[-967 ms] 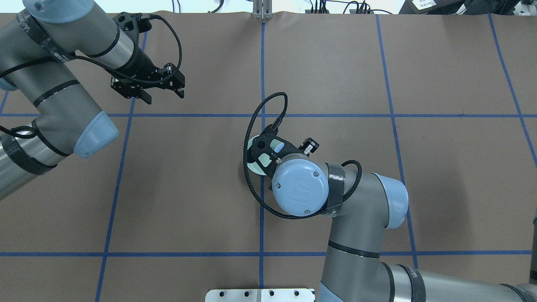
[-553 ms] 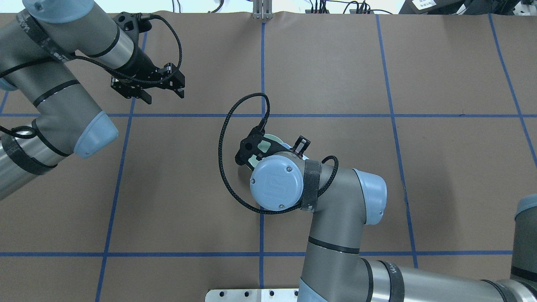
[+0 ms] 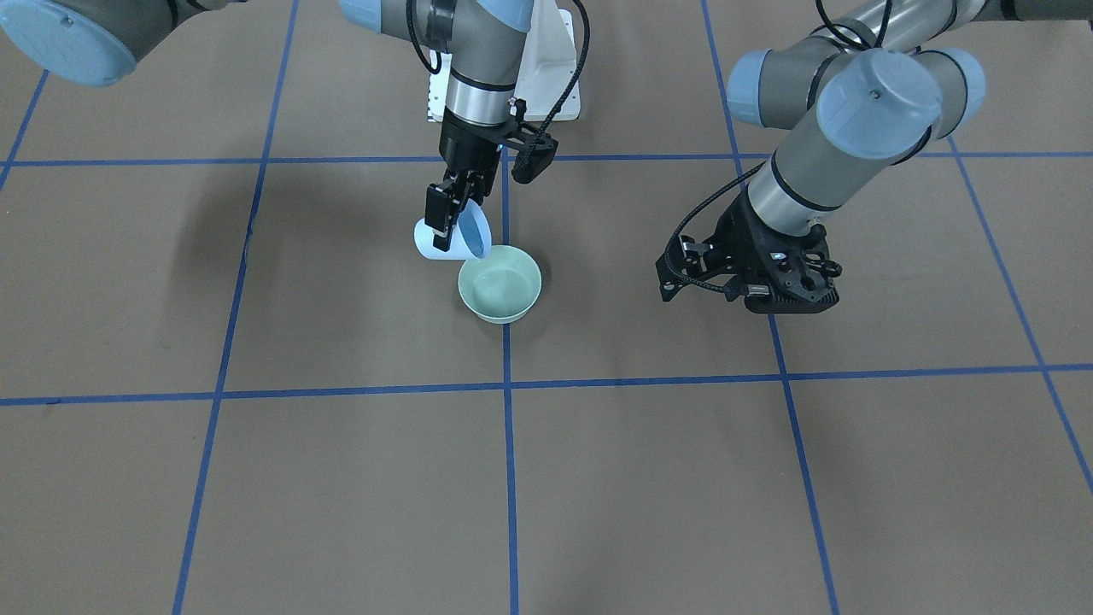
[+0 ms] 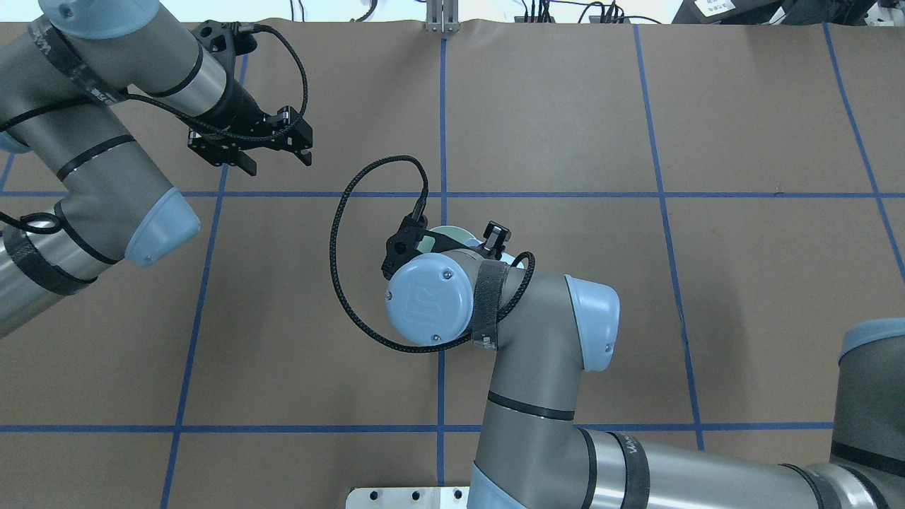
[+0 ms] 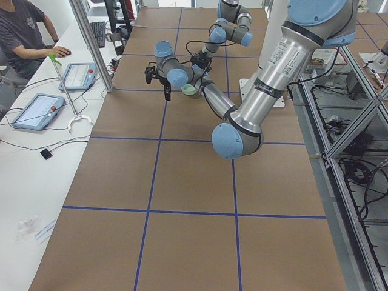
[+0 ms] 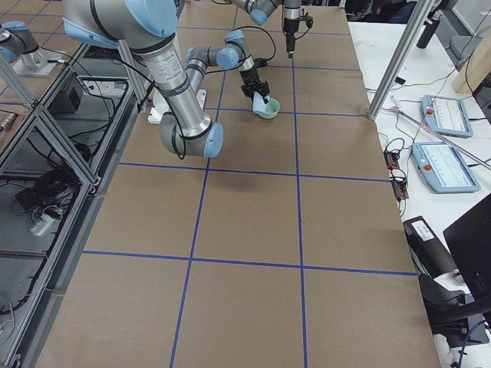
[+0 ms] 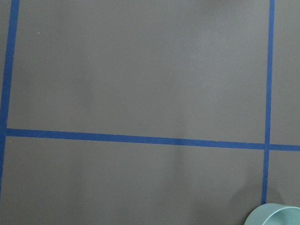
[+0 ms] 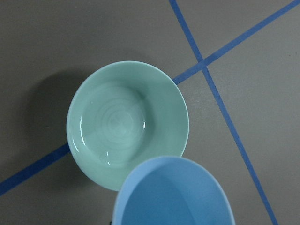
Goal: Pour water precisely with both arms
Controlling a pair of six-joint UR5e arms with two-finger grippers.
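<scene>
My right gripper (image 3: 444,224) is shut on a light-blue cup (image 3: 454,240), held tilted with its lip over the near rim of a pale green bowl (image 3: 512,314). The right wrist view looks straight down on the bowl (image 8: 180,110), which looks empty but for faint rings in its bottom, with the cup (image 8: 173,194) at the bottom edge. From overhead, the right wrist hides the cup and most of the bowl (image 4: 452,232). My left gripper (image 4: 276,162) hangs open and empty over the far left of the table, well apart from the bowl.
Blue tape lines grid the brown table. A white base plate (image 4: 410,497) sits at the robot's edge. A person (image 5: 24,36) sits at a side bench with tablets (image 5: 36,110). Aluminium posts (image 6: 391,65) stand beside the table.
The right arm's wrist has swung left and toward the far side in the overhead view, turning as it went and covering more of the bowl. The left arm has not moved.
</scene>
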